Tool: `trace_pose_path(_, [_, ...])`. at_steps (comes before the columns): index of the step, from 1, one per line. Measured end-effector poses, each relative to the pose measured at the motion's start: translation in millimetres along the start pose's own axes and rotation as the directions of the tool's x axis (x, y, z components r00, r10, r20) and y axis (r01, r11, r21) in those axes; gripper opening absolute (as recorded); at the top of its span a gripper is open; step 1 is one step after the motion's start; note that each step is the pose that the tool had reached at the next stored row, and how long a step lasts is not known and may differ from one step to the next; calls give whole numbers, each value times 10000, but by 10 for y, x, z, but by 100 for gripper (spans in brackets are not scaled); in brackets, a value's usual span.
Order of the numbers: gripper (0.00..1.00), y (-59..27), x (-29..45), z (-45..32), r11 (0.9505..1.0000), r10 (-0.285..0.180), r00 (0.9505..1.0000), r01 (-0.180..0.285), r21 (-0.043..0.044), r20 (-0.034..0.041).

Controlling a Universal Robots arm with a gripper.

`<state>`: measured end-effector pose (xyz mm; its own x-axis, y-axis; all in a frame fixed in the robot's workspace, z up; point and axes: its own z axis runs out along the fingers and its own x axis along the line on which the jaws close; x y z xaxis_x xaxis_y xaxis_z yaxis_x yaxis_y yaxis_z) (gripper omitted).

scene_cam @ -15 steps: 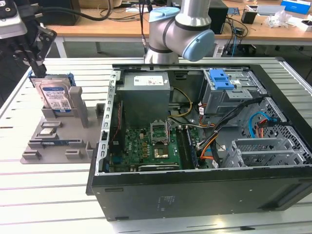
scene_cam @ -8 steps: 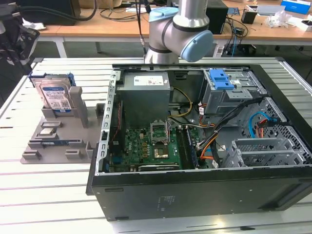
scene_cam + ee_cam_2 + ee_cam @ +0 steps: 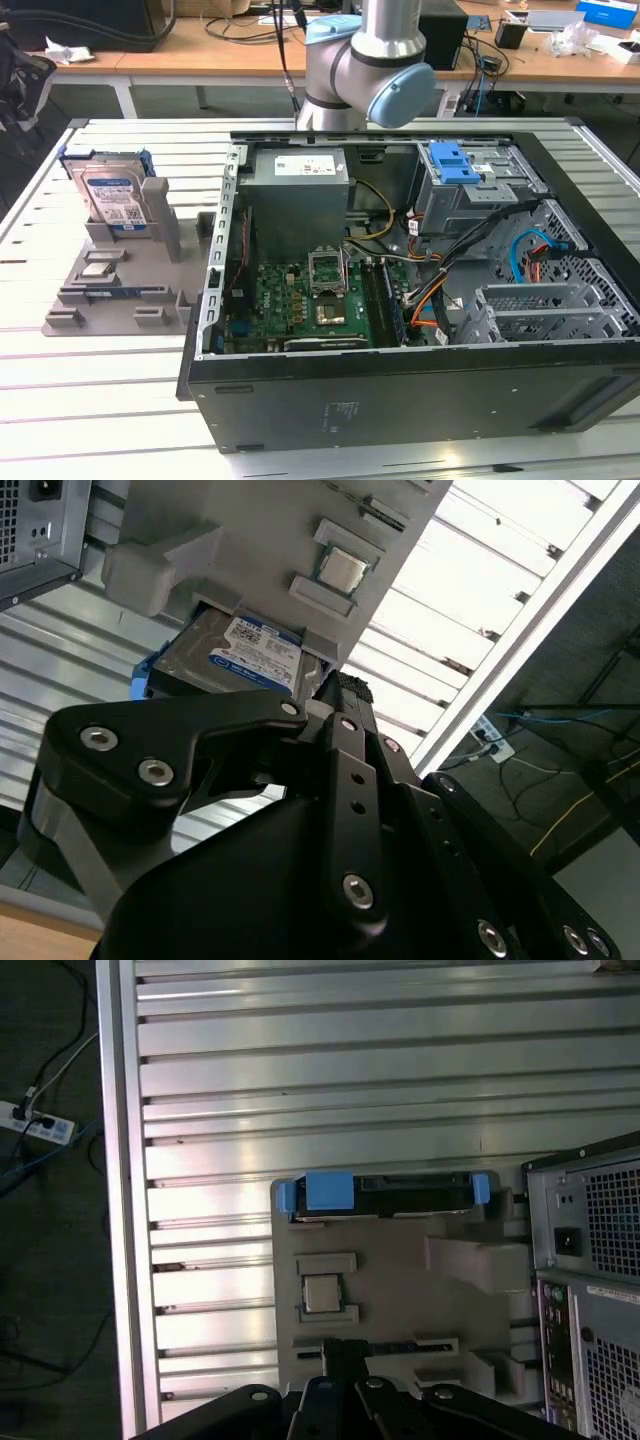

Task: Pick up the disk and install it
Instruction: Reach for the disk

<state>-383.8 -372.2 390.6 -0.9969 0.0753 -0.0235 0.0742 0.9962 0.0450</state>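
The black metal claw (image 3: pixel 338 1352) hangs over the near edge of a grey plastic holder block (image 3: pixel 400 1280). It is closed. Just past it, a small square silver chip (image 3: pixel 320 1293) lies in a recess of the block. Beyond that, the flat silver disk (image 3: pixel 400 1188) with blue side rails stands on edge in the block's slot, apart from the claw. The block sits on the slatted metal counter (image 3: pixel 350 1080), beside an open black computer case (image 3: pixel 400 390).
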Motion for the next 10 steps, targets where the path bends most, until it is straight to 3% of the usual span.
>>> trace_pose_path(2, [11, 16, 47, 3, 10000, -1, 10000, 1, 2, -2])
trace_pose_path(4, [11, 72, 139, 14, 10000, 1, 10000, -1, 5, -1])
trace_pose_path(8, [11, 211, 164, 35, 10000, 0, 10000, 0, 22, 1])
trace_pose_path(9, [11, 242, 165, 39, 10000, -5, 10000, 5, 71, 3])
trace_pose_path(10, [11, 264, 160, 44, 9998, -13, 10000, 13, 187, 11])
